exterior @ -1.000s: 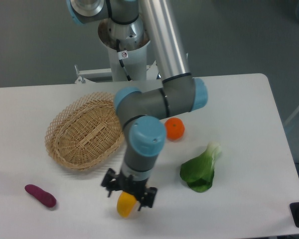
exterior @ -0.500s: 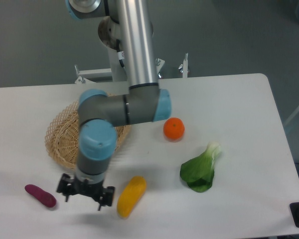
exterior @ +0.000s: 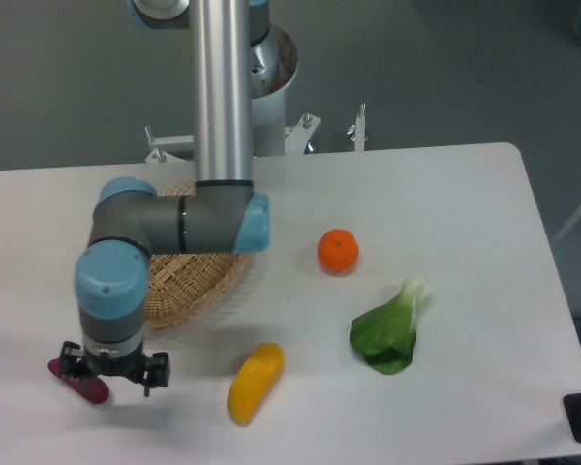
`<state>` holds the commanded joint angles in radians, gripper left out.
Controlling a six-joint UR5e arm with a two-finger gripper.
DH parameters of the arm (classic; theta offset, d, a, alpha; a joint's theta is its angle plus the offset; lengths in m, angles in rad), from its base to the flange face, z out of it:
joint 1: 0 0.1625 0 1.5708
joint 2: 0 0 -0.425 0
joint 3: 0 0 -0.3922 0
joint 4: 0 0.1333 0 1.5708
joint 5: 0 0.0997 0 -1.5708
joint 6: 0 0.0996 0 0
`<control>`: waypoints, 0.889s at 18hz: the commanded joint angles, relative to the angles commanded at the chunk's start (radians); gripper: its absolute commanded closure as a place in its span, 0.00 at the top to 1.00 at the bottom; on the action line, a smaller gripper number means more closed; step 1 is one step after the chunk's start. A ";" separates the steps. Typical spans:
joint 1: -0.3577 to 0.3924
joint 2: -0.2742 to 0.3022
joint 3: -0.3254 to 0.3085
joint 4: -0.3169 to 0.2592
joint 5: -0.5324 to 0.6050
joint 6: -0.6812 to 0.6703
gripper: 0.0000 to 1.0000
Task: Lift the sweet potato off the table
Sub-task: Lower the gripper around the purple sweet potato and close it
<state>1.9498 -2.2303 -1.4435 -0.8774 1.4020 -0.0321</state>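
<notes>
Tool (exterior: 111,373) shifted left, half-hiding sweet potato (exterior: 81,384), jaws unclear

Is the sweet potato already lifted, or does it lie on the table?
It lies on the table. The sweet potato rests flat on the white surface, partly hidden under the gripper. Whether the fingers touch it, I cannot tell.

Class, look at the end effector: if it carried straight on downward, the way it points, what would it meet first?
Probably the sweet potato, which lies partly under the end effector on the table. Height is hard to judge from this one view.
</notes>
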 joint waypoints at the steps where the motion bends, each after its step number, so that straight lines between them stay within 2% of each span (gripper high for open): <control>1: -0.009 -0.008 0.002 0.000 0.008 -0.006 1.00; 13: -0.034 -0.061 0.037 0.000 0.014 -0.112 1.00; 14: -0.034 -0.064 0.038 0.000 0.014 -0.117 0.97; 16: -0.034 -0.065 0.038 -0.002 0.014 -0.121 0.85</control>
<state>1.9159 -2.2948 -1.4051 -0.8790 1.4159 -0.1534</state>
